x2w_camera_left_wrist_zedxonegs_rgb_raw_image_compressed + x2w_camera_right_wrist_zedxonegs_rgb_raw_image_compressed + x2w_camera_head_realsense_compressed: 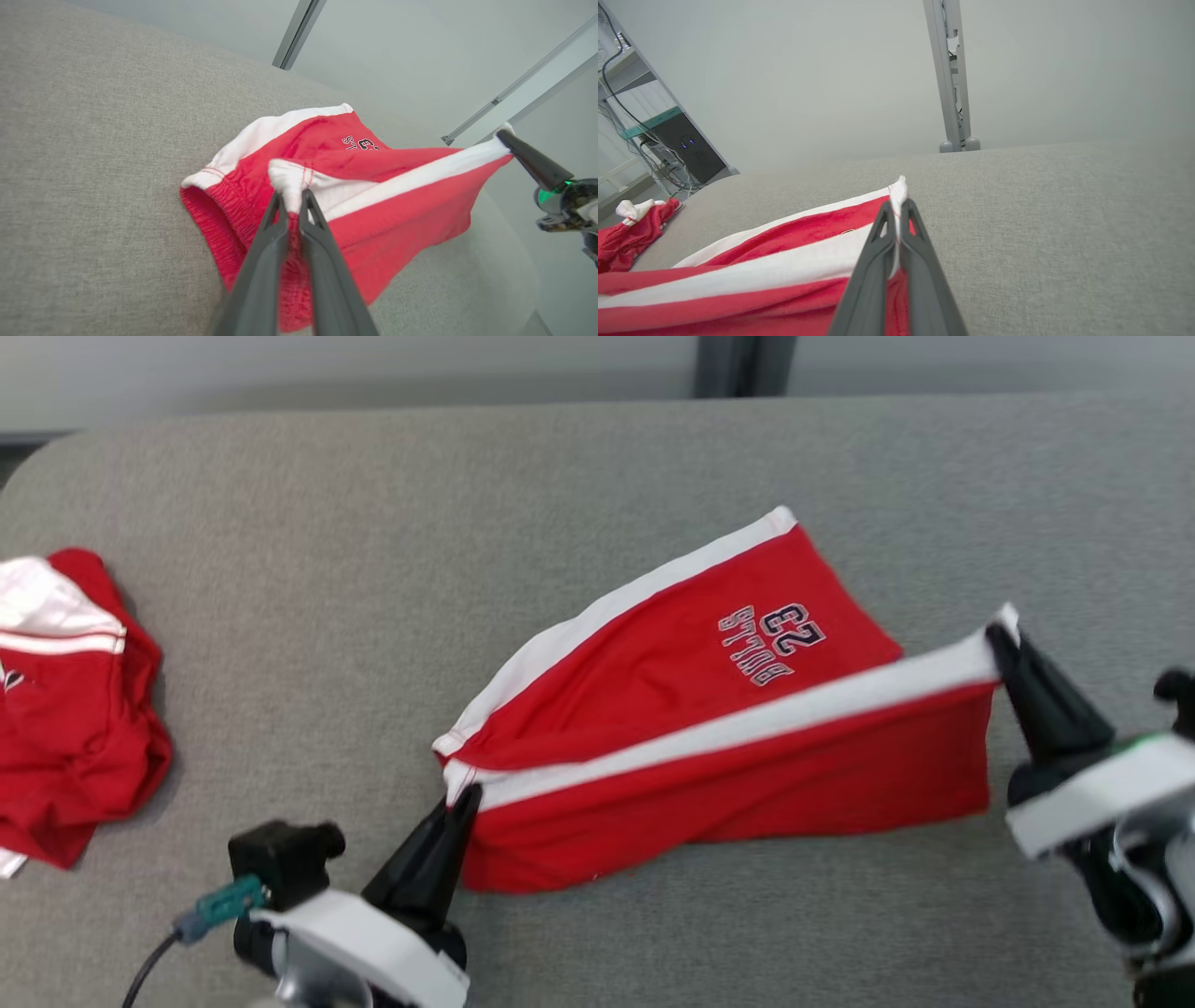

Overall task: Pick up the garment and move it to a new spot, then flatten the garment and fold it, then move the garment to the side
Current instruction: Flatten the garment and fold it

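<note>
The garment (709, 728) is a pair of red shorts with white side stripes and a "23" print, lying on the grey table (373, 523) with its near edge lifted. My left gripper (464, 800) is shut on the waistband corner at the lower left; the left wrist view shows the white hem (292, 189) pinched between its fingers. My right gripper (1001, 637) is shut on the leg-hem corner at the right, and the right wrist view shows that white corner (899, 196) clamped. The stripe is stretched taut between the two grippers. The far leg rests flat on the table.
A second crumpled red and white garment (65, 709) lies at the table's left edge. A grey post (952, 93) stands behind the table. Shelving with cables (654, 135) stands off to one side.
</note>
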Controlling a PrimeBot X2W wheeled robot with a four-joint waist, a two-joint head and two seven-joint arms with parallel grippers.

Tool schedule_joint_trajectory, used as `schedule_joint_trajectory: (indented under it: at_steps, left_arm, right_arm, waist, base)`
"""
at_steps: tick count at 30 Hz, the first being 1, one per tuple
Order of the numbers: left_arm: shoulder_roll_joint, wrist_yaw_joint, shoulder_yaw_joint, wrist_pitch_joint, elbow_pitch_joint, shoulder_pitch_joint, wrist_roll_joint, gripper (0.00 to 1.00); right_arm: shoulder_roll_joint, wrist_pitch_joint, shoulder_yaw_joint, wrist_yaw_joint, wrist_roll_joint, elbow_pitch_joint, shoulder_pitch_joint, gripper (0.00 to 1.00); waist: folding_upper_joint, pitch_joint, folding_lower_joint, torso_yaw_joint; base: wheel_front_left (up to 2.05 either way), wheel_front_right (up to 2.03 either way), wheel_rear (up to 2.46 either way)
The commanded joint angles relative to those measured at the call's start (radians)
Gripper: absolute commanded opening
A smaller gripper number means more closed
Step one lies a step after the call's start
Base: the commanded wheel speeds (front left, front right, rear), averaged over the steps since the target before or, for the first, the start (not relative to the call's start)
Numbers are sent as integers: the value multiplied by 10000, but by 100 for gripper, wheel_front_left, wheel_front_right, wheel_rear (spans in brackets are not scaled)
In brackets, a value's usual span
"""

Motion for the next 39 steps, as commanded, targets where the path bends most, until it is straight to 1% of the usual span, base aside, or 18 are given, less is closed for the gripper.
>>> schedule_joint_trajectory:
  at_steps: [1,5,11,12,17,18,19,20,21,22,24,27,29,32,33,35,39]
  left_arm:
    - [8,-111,77,70,190,-418,-85,0]
    - [-237,-442,21,63,679,-1503,-199,0]
    - [-613,-913,-40,-125,1562,-2829,-352,0]
    - [-773,-1039,-98,-178,1872,-3140,-418,0]
    - [-981,-1289,-225,-257,2706,-3697,-539,0]
    - [-998,-1318,-254,-288,2838,-3776,-561,13]
    - [-996,-1368,-277,-324,2958,-3851,-535,52]
    - [-975,-1396,-320,-380,3058,-3900,-451,100]
    - [-991,-1396,-346,-449,3159,-3918,-404,100]
    - [-1007,-1392,-359,-547,3227,-3919,-357,100]
    - [-874,-1181,-375,-863,3369,-3914,40,100]
    - [-932,-952,-283,-1417,3436,-3676,299,100]
    - [-963,-789,-221,-1784,3455,-3484,416,100]
    - [-1018,-491,-30,-2432,3345,-3264,601,100]
    - [-1018,-491,-30,-2432,3345,-3264,601,100]
    - [-954,-237,172,-2783,3223,-3104,768,100]
    - [-868,253,701,-3227,2794,-2820,1179,100]
  right_arm:
    - [-236,75,71,-9,207,302,-622,0]
    - [-687,245,616,-9,569,1324,-2404,0]
    - [-1030,404,1533,-9,1216,3022,-4399,0]
    - [-1050,379,1841,-9,1435,3513,-4883,0]
    - [-1046,168,2635,-8,1892,4598,-5694,0]
    - [-1024,90,2785,-8,1971,4746,-5802,0]
    - [-1013,-16,2943,-8,2035,4867,-5911,0]
    - [-975,-149,3076,-8,2130,4919,-5985,29]
    - [-981,-317,3241,-8,2165,4981,-6036,76]
    - [-980,-462,3411,-6,2215,5000,-6061,100]
    - [-1002,-841,3783,-5,2256,4990,-6107,100]
    - [-1027,-1278,4208,-5,2204,5049,-6067,100]
    - [-1005,-1542,4325,-5,2051,5068,-5952,100]
    - [-883,-1737,4099,-5,1515,5141,-5674,100]
    - [-883,-1737,4099,-5,1515,5141,-5674,100]
    - [-722,-1790,3582,-5,978,4857,-5494,100]
    - [-202,-1773,1900,-5,-368,3839,-4368,100]
  waist:
    - [0,661,0,594]
    - [0,1259,0,1179]
    - [0,1854,0,1899]
    - [0,1991,0,2034]
    - [0,2186,0,2128]
    - [0,2203,0,2125]
    - [0,2220,0,2118]
    - [0,2227,0,2096]
    - [0,2220,0,2069]
    - [0,2212,0,2040]
    - [0,2177,0,1961]
    - [0,2046,0,1819]
    - [0,1908,0,1742]
    - [0,1665,0,1571]
    - [0,1665,0,1571]
    - [0,1504,0,1421]
    - [0,1190,0,1113]
  base:
    - [0,0,0]
    - [0,0,0]
    - [0,0,0]
    - [0,0,0]
    - [0,0,0]
    - [0,0,0]
    - [0,0,0]
    - [0,0,0]
    - [0,0,0]
    - [0,0,0]
    - [0,0,0]
    - [0,0,0]
    - [0,0,0]
    - [0,0,0]
    - [0,0,0]
    - [0,0,0]
    - [0,0,0]
